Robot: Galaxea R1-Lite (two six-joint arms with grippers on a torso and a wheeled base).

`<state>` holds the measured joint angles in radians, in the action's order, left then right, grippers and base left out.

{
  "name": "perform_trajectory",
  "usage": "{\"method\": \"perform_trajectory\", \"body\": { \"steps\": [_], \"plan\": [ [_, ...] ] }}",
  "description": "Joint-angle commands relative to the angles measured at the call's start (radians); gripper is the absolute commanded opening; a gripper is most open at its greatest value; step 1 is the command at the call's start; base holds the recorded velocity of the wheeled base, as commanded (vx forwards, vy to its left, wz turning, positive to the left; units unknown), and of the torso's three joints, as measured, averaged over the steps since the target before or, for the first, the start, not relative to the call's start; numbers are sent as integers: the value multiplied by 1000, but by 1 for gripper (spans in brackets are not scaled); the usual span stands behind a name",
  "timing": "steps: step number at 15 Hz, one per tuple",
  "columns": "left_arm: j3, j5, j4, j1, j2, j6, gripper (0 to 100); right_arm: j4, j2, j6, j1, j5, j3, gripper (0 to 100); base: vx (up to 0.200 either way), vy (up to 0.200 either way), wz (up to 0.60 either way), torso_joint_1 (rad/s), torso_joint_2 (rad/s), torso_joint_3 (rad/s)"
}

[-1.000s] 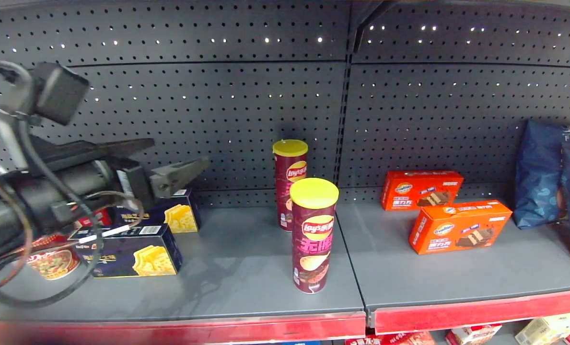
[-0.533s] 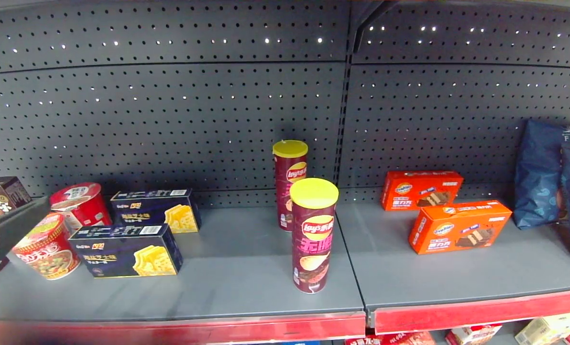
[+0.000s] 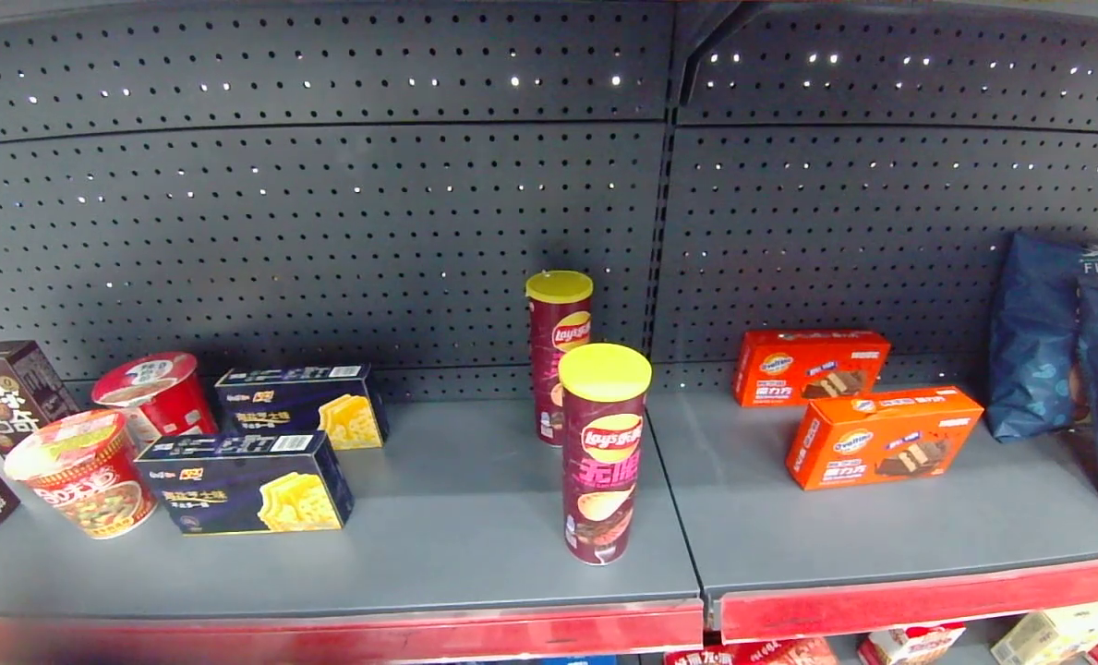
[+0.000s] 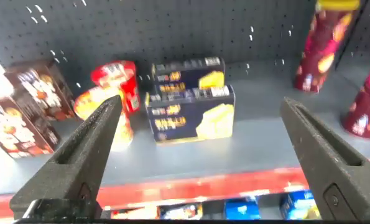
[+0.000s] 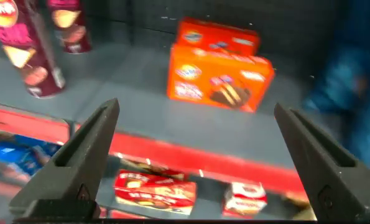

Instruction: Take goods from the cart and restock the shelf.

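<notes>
On the grey shelf (image 3: 475, 536) stand two maroon chip cans with yellow lids (image 3: 604, 453), one behind the other. To their left lie two dark blue cracker boxes (image 3: 248, 480) and two red cup noodles (image 3: 82, 471). To their right are two orange boxes (image 3: 881, 436). My left gripper (image 4: 201, 104) hangs open in front of the shelf, facing the dark blue boxes (image 4: 191, 115), with nothing between its fingers. My right gripper (image 5: 196, 109) is open too, held off the shelf edge and facing the orange boxes (image 5: 219, 78).
Brown boxes (image 3: 8, 392) stand at the far left and blue bags (image 3: 1038, 332) at the far right. A perforated back wall (image 3: 373, 231) closes the shelf. The red front lip (image 3: 327, 637) runs below, with more packages (image 5: 153, 190) on the lower shelf.
My left arm, which reached over the dark blue boxes a second ago, has pulled back out of the head view to the left. The cup noodles and brown boxes now show.
</notes>
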<state>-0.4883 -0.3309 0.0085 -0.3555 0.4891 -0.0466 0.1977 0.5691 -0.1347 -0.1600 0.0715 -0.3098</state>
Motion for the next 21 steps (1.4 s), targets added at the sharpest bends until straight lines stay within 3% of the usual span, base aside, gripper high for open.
{"method": "perform_trajectory", "body": {
  "steps": [1, 3, 5, 8, 9, 10, 14, 18, 21],
  "plan": [
    [30, 16, -7, -3, -7, 2, 100, 80, 360, 3, -236, -102, -152, 100, 0, 0, 0, 0, 0, 0],
    [40, 62, -7, -3, 37, -2, 100, 111, 503, 12, -365, -156, -198, 100, 0, 0, 0, 0, 0, 0],
    [94, 70, -42, -6, 65, -2, 100, 111, 612, 17, -421, -190, -239, 100, 0, 0, 0, 0, 0, 0],
    [143, 85, -104, -8, 86, -1, 100, 111, 732, 73, -447, -193, -298, 100, 0, 0, 0, 0, 0, 0],
    [163, 167, -108, -6, 103, 1, 100, 111, 827, 98, -447, -194, -365, 100, 0, 0, 0, 0, 0, 0],
    [168, 205, -111, -6, 132, 2, 100, 114, 857, 98, -446, -191, -379, 100, 0, 0, 0, 0, 0, 0],
    [140, 288, -232, -48, 304, -13, 100, 141, 953, 96, -454, -182, -387, 100, 0, 0, 0, 0, 0, 0],
    [80, 289, -236, -132, 407, -19, 100, 157, 1045, 95, -457, -182, -436, 100, 0, 0, 0, 0, 0, 0],
    [66, 286, -234, -135, 479, -19, 100, 158, 1123, 95, -477, -190, -519, 100, 0, 0, 0, 0, 0, 0]
  ]
}}
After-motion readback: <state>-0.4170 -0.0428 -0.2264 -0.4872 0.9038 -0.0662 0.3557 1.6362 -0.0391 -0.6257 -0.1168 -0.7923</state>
